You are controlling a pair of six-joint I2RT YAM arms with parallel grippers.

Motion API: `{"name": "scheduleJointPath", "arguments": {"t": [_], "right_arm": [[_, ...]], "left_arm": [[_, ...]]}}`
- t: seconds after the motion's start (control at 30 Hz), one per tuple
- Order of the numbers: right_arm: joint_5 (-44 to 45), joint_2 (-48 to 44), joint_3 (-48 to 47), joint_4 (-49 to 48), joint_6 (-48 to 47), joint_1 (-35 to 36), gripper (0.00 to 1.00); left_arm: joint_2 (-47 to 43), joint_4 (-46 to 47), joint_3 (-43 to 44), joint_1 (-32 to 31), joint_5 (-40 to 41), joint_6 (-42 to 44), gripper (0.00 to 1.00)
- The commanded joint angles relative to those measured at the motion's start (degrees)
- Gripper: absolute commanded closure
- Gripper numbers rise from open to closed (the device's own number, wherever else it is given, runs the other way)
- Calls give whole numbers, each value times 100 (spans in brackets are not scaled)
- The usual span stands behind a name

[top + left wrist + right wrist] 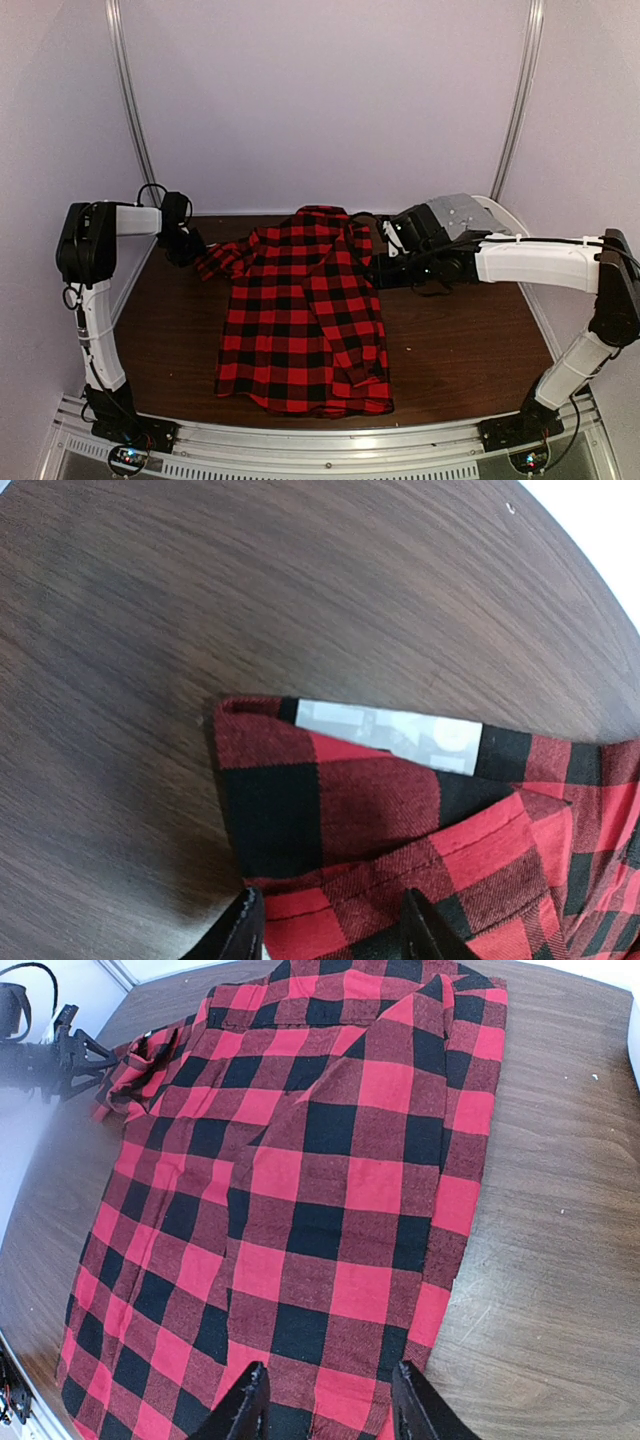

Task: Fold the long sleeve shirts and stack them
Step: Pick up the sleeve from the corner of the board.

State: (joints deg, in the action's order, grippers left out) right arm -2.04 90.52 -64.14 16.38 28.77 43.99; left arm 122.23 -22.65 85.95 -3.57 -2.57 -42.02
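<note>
Your shirt (305, 310) lies flat on the table (470, 330), with a cuff (300, 780) bunched right under your left gripper (335, 935), which is spread apart. Right gripper (325, 1405) is partly open too, over the shirt's opposite side. Its tips are clear of the cloth.

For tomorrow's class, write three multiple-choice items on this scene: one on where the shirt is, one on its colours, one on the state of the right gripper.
1. Where is the shirt?
A. Spread on the table
B. Hanging from a rail
C. In a basket

2. Its check is:
A. blue and white
B. red and black
C. green and yellow

3. The right gripper is:
A. shut on a sleeve
B. open
C. out of view

Answers:
1 A, it lies flat on the dark wood.
2 B, red and black squares cover it.
3 B, the right wrist view shows its fingers apart above the cloth.
</note>
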Motion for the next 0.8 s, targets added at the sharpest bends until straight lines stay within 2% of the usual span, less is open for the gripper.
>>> {"name": "scheduleJointPath", "arguments": {"t": [0.0,0.43,0.7,0.77], "right_arm": [[145,-121,38,18,58,24,58],[99,0,51,-73,98,56,58],[95,42,33,-100,94,56,57],[91,46,33,-105,94,55,58]], "left_arm": [[-44,-17,47,58,374,-156,52],[-100,117,-82,59,257,-113,53],[-42,247,-136,45,-236,-113,64],[-78,254,-132,47,-253,-105,71]]}}
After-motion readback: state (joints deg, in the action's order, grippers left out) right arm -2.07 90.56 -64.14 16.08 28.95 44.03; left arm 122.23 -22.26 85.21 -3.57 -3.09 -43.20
